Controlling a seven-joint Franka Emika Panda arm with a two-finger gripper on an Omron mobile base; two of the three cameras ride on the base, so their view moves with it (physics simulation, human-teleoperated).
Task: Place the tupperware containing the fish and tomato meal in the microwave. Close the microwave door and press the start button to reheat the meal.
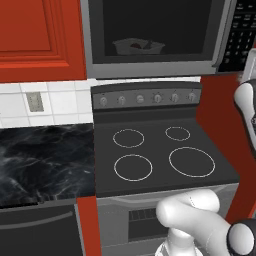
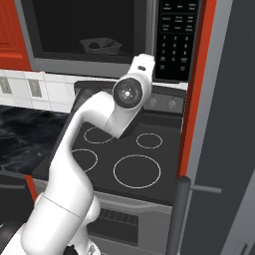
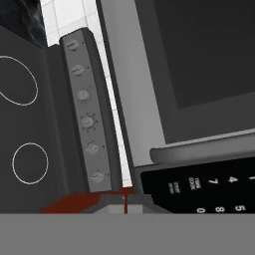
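door is looking shut w/ tupperware behind it; aiming for start key on keypad, pressing straight. pincer state: cannot tell.

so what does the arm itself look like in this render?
Glossy white rounded links with dark grey joint caps: one round cap with a lighter grey hub and concentric rings in the right base view, another in the left base view. No cables or lettering visible. The tool itself can't be made out.

Flat, even rendered light with soft shadows, no glare; the microwave interior stays dim and murky.
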